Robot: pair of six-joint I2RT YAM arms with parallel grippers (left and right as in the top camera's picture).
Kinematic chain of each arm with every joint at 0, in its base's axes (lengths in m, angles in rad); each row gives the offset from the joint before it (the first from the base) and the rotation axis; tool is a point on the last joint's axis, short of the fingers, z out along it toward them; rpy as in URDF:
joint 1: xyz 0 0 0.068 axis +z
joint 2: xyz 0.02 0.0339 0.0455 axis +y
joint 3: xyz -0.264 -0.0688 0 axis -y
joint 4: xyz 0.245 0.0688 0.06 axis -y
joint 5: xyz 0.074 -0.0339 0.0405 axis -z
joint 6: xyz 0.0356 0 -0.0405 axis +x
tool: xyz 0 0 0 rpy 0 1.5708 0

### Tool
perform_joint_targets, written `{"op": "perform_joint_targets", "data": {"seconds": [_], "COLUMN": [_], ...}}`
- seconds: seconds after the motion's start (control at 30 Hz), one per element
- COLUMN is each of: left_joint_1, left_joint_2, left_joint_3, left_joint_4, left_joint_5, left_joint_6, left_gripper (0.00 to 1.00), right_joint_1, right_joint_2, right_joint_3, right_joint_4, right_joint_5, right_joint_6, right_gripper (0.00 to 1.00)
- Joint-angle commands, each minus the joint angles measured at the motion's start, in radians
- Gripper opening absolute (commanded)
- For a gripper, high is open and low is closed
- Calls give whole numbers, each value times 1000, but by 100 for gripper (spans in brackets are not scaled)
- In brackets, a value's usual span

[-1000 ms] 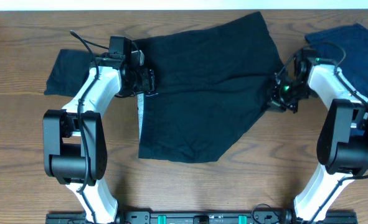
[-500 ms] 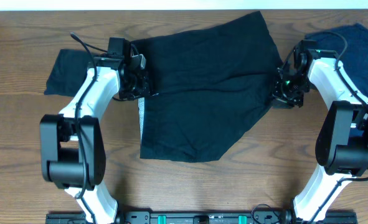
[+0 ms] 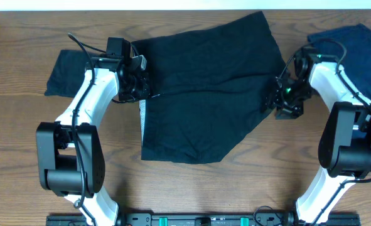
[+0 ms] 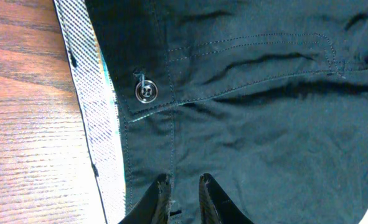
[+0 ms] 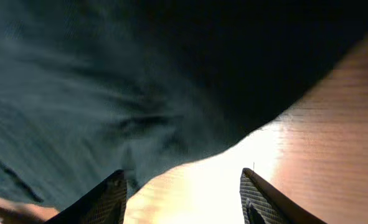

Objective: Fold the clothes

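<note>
The large black garment [image 3: 204,88] of the clothes lies spread on the table, a pale grey-white inner strip [image 3: 142,116] showing along its left edge. My left gripper [image 3: 145,85] sits at that edge. In the left wrist view its narrow jaws [image 4: 184,183] hover empty over black fabric [image 4: 264,124] just below a button [image 4: 145,91] and beside the strip [image 4: 93,93]. My right gripper [image 3: 279,102] is at the garment's right edge. Its jaws [image 5: 182,176] stand wide open over bare wood, the left finger [image 5: 112,196] touching the cloth's hem [image 5: 109,81].
A navy garment [image 3: 354,50] lies at the far right, behind the right arm. A small black folded piece [image 3: 66,69] lies at the far left. The wooden table [image 3: 235,188] runs towards me below the black garment.
The left jaws have nearly closed above the fabric at the waistband. The right jaws have opened off the garment's right edge and shifted slightly towards me.
</note>
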Motion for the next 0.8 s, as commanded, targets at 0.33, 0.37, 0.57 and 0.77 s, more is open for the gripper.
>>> {"op": "perform_joint_targets", "data": {"seconds": [0.33, 0.37, 0.57, 0.77], "left_joint_1": [0, 0, 11, 25], "left_joint_2": [-13, -13, -13, -13], "left_joint_3": [-6, -6, -6, -6], "left_joint_4": [-14, -14, -14, -22], "left_joint_5": [-5, -5, -31, -31], "left_joint_6": [6, 9, 9, 9], "left_gripper": [19, 18, 19, 15], "right_joint_1": [11, 11, 10, 14], "right_joint_2": [-24, -27, -56, -68], "right_joint_3": [-154, -145, -58, 137], "right_joint_4": [199, 195, 97, -142], "right_joint_5": [-39, -39, -18, 96], "right_joint_6": [90, 90, 89, 84], "right_gripper": [6, 1, 1, 1]}}
